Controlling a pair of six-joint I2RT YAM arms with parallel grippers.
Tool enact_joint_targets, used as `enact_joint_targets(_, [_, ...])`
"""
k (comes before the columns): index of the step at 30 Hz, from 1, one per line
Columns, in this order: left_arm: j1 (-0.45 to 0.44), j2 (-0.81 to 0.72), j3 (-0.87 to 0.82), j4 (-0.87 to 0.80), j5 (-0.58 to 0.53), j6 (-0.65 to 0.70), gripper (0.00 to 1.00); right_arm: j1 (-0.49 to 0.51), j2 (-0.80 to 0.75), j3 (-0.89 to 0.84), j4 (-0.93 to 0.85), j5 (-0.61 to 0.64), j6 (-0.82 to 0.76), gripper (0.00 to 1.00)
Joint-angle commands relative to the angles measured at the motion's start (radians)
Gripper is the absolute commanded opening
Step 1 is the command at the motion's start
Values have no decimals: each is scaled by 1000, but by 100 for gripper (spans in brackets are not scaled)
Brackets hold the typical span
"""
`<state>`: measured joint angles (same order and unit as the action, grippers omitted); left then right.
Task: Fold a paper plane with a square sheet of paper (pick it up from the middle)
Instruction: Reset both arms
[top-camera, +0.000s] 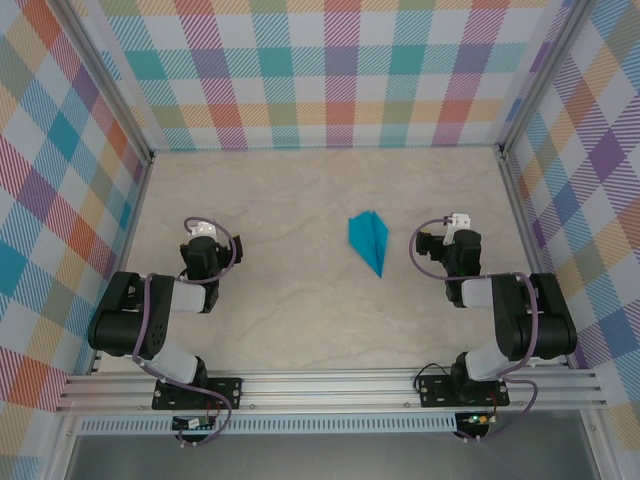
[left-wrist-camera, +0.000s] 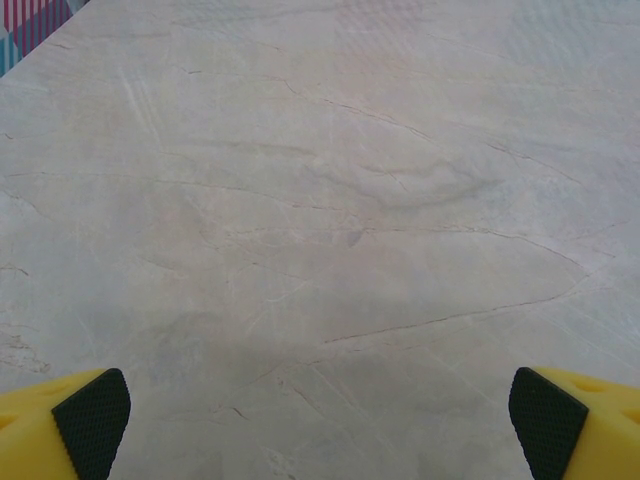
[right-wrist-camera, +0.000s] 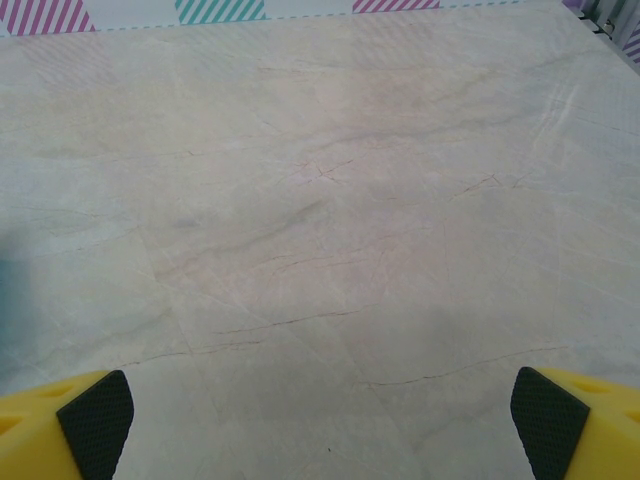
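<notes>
The teal-blue paper plane (top-camera: 369, 240) lies flat on the marble-look table (top-camera: 300, 200), a narrow dart with its tip toward the near edge and its wide tail toward the back. The sheet shows here as this folded shape. My left gripper (top-camera: 203, 230) rests well to its left, folded back near its base. My right gripper (top-camera: 459, 221) sits a short way to the plane's right, apart from it. In the left wrist view the left gripper (left-wrist-camera: 320, 425) stands open over bare table, yellow fingers (left-wrist-camera: 92, 418) wide apart. The right gripper (right-wrist-camera: 320, 425) is likewise open, with nothing between its pads (right-wrist-camera: 548, 420).
Plaid walls (top-camera: 320, 70) close the table at the back and both sides, with aluminium posts (top-camera: 512, 170) at the corners. A metal rail (top-camera: 330, 385) carrying both arm bases runs along the near edge.
</notes>
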<state>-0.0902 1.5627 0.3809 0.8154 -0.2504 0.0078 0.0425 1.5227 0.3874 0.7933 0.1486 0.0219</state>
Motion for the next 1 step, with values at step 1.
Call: enact_joint_targets(1, [0, 0, 17, 36, 11, -14, 100, -4, 2, 11, 41, -1, 16, 100])
